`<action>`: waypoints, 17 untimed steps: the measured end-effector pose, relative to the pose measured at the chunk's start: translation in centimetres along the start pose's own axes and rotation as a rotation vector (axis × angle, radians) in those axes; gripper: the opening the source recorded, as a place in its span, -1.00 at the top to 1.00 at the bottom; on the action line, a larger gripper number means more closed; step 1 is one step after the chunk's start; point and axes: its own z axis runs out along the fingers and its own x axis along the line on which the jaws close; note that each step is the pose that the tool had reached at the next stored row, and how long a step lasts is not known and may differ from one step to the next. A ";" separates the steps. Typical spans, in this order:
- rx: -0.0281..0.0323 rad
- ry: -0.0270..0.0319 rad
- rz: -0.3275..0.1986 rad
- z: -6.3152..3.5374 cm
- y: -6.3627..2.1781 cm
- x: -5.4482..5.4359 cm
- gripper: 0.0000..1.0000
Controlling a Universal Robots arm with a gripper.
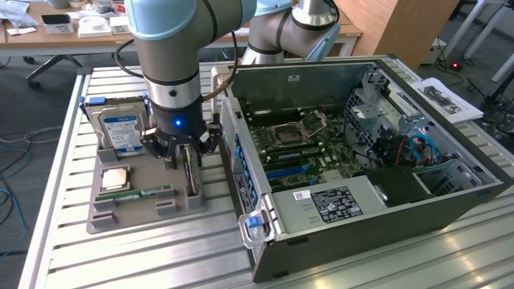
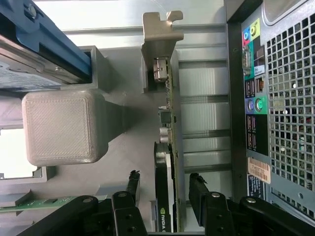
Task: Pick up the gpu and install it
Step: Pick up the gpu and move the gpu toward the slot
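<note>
The gpu (image 1: 192, 176) stands on its long edge in a slot of the grey tray (image 1: 112, 221), at the exterior view's left of the open computer case. In the wrist view the gpu (image 2: 168, 123) is edge-on, with its silver bracket (image 2: 160, 45) at the far end. My gripper (image 1: 184, 155) hangs straight over the card, lowered around its upper edge. It is open: in the wrist view my gripper (image 2: 165, 186) has one black finger (image 2: 132, 185) on each side of the board, with a gap between each pad and the card. Nothing is gripped.
The tray also holds an upright hard drive (image 1: 120, 129) with a blue-white label, a CPU (image 1: 115, 177) and a green RAM stick (image 1: 135, 194). The open computer case (image 1: 449, 198) with its motherboard (image 1: 293, 141) lies close beside the tray; its rear panel (image 2: 275, 98) stands near the card.
</note>
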 end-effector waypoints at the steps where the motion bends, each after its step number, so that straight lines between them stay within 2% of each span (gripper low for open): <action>1: 0.0000 0.0000 0.000 0.00 0.00 0.0 -0.06; 8: -0.0001 -0.0002 0.000 0.10 0.38 0.0 -0.06; 17: -0.0002 -0.0001 0.000 0.11 0.41 0.0 -0.06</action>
